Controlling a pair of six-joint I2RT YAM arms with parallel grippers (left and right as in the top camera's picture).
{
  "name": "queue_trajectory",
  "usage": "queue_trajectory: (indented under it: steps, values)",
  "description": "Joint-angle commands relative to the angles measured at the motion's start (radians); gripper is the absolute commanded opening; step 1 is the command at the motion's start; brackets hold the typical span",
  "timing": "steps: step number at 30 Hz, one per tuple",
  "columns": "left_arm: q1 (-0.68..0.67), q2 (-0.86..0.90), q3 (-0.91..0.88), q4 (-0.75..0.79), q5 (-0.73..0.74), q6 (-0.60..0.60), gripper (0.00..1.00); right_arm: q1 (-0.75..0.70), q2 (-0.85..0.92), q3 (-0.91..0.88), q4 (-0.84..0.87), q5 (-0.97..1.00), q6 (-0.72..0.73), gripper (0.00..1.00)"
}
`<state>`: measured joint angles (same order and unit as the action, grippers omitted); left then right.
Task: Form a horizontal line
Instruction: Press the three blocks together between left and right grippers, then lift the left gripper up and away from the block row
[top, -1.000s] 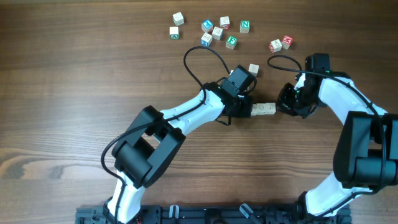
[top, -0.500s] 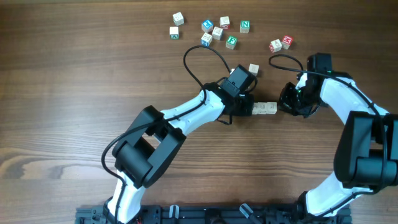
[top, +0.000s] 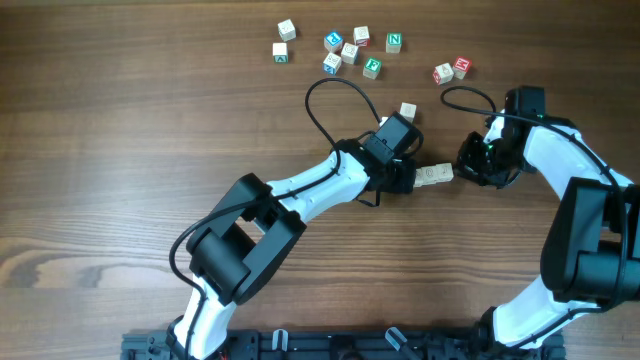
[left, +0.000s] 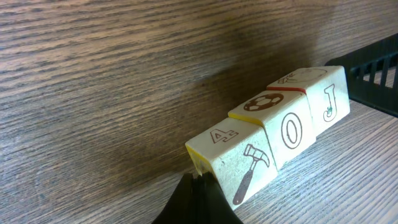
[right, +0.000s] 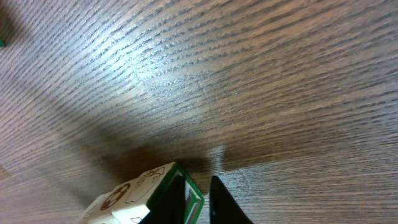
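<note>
step: squaring up the line (top: 432, 175), mid-surface, btwn my two tools; three pale cubes touched end to end (hammer, O, J faces).
left tool (top: 408, 178): pinched shut, nothing held, tips butted on the line's left end.
right tool (top: 462, 170): narrow, a slim gap, holding nothing, against the right end.
next: prob. small nudges only, then back both tools off w/o dragging a cube.
room: bare surface (top: 120, 150) near & left; stray cube (top: 408, 110) just far of the line; lettered cubes (top: 350, 50) well apart, far side.
</note>
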<state>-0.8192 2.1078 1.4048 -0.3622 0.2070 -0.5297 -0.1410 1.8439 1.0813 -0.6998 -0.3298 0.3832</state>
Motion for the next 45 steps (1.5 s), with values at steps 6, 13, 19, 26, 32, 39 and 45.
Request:
queue_trajectory:
  steps: [6, 13, 19, 26, 32, 39, 45]
  values:
    - [-0.014, 0.017, 0.0, 0.007, -0.029, -0.006, 0.04, 0.006, -0.002, -0.001, -0.037, 0.007, -0.016, 0.13]
    - [-0.014, 0.017, 0.0, 0.007, -0.029, -0.006, 0.04, 0.006, -0.002, 0.0, -0.031, 0.28, 0.065, 0.17]
    - [-0.014, 0.017, 0.0, 0.003, -0.029, -0.005, 0.04, 0.006, -0.005, 0.031, 0.001, 0.262, 0.029, 0.05]
    - [-0.014, 0.017, 0.0, -0.02, -0.05, -0.002, 0.04, 0.006, -0.048, 0.101, 0.014, 0.043, -0.018, 0.05]
    - [0.003, 0.014, 0.0, -0.048, -0.105, -0.002, 0.04, 0.009, -0.048, 0.101, 0.068, -0.09, -0.07, 0.05]
    - [0.169, -0.052, 0.0, -0.156, -0.106, -0.002, 0.04, 0.109, -0.048, 0.101, 0.15, -0.087, -0.066, 0.04]
    - [0.326, -0.113, 0.0, -0.3, -0.131, -0.002, 0.04, 0.16, -0.047, 0.1, 0.134, 0.031, -0.148, 0.05]
